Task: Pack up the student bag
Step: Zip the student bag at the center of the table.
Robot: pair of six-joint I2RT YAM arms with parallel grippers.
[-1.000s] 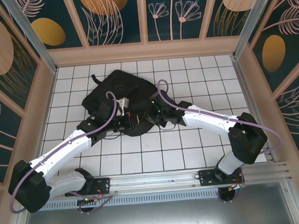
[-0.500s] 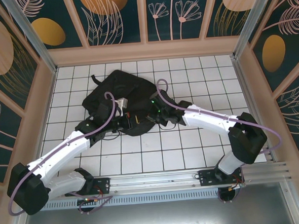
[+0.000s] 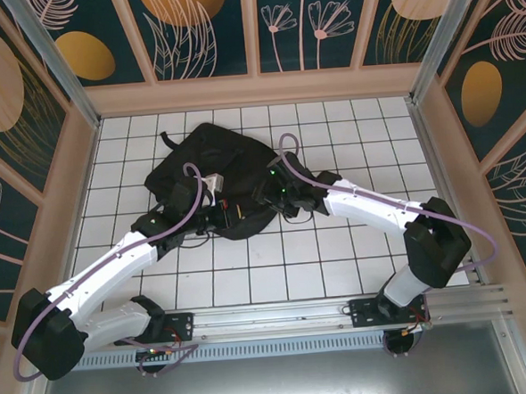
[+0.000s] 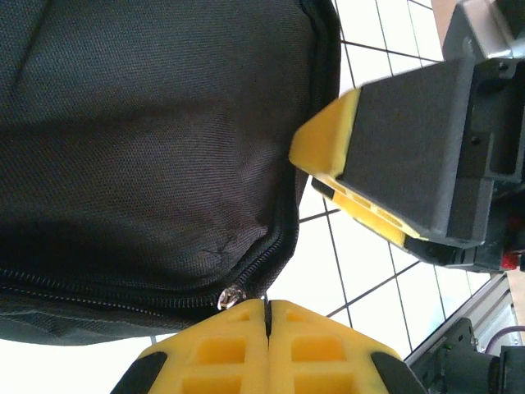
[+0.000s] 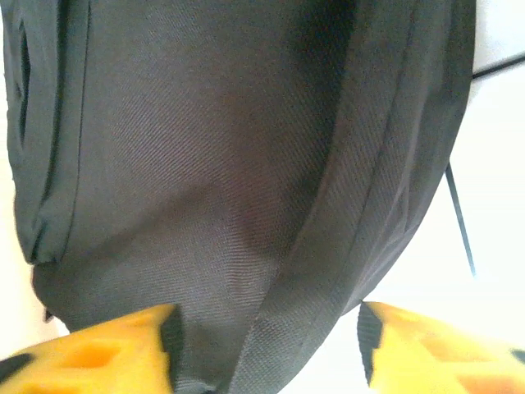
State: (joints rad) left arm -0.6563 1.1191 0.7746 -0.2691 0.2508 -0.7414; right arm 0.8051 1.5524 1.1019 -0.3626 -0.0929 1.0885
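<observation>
The left claw (image 4: 267, 305) is pressed shut, the zipper pull (image 4: 232, 294) right at its tips. The right claw (image 5: 269, 336) stands spread astride the rim of the student bag (image 5: 246, 164). Best, I judge, to pin the fabric against the desk (image 4: 353, 271) and draw along the track.

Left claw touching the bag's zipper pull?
Touching. The left wrist view shows the left claw shut, with the silver zipper pull pinched at its fingertips, at the student bag edge.
</observation>
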